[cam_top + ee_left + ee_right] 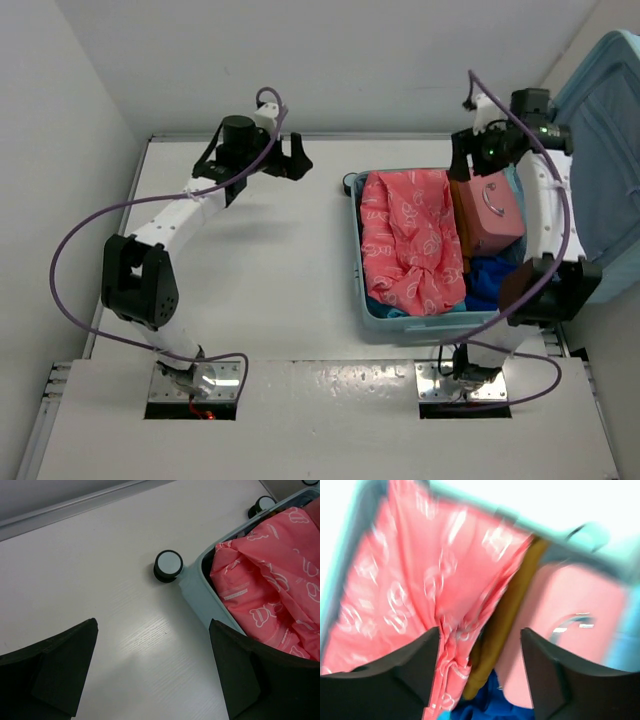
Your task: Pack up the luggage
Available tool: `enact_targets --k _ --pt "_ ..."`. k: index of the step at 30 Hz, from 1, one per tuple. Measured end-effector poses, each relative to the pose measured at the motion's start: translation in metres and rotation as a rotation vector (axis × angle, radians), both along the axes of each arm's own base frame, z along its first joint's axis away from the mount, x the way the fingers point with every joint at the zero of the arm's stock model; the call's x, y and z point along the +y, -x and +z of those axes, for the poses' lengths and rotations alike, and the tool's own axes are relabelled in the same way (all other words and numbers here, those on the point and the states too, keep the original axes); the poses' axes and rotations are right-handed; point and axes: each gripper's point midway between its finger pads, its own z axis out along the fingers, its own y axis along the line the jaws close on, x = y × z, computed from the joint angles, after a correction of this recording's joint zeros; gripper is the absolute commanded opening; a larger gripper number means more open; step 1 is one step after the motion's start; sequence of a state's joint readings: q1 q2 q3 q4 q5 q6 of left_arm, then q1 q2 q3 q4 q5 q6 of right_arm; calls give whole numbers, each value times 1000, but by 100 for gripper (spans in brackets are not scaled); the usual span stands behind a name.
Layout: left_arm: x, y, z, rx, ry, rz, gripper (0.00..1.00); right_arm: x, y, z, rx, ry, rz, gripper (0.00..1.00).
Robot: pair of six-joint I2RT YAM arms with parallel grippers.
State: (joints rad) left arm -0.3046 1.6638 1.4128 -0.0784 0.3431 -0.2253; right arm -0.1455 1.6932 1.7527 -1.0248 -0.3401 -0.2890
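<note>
A crumpled coral-pink printed garment (pixel 412 240) is recorded below the right tool (pixel 462 165), to its left. A mustard-brown item (pixel 507 610) is noted directly beneath that tool, between the garment and a small pink case (pixel 492 218) with a metal handle (pixel 570 625). Blue cloth (pixel 490 282) is seen nearer the base. A white bench (pixel 260 270) is observed under the left tool (pixel 285 158).

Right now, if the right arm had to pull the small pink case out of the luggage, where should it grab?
Probably its curved metal handle, from straight above. The pink case lies flat, handle face up, packed between a brown item and the luggage wall, so its sides look too crowded for fingers.
</note>
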Motion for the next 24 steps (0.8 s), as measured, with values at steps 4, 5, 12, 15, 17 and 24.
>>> enact_targets --k 4,5,12,15,17,24 --pt "-8 -2 -15 20 -33 14 99 -15 -10 96 -298 53 -96 73" --pt "-8 -3 -18 24 -40 22 99 -21 -9 116 -371 86 -126 73" --pt "-12 -3 -20 20 -72 50 99 -82 20 228 -744 382 -358 73" --pt "-16 -2 -19 12 -81 44 99 -115 30 251 -798 559 -443 73" --pt "-18 -1 -19 11 -86 42 99 -136 35 256 -795 679 -475 73" --pt "-20 1 -21 13 -99 35 99 -214 51 259 -679 988 -570 73"
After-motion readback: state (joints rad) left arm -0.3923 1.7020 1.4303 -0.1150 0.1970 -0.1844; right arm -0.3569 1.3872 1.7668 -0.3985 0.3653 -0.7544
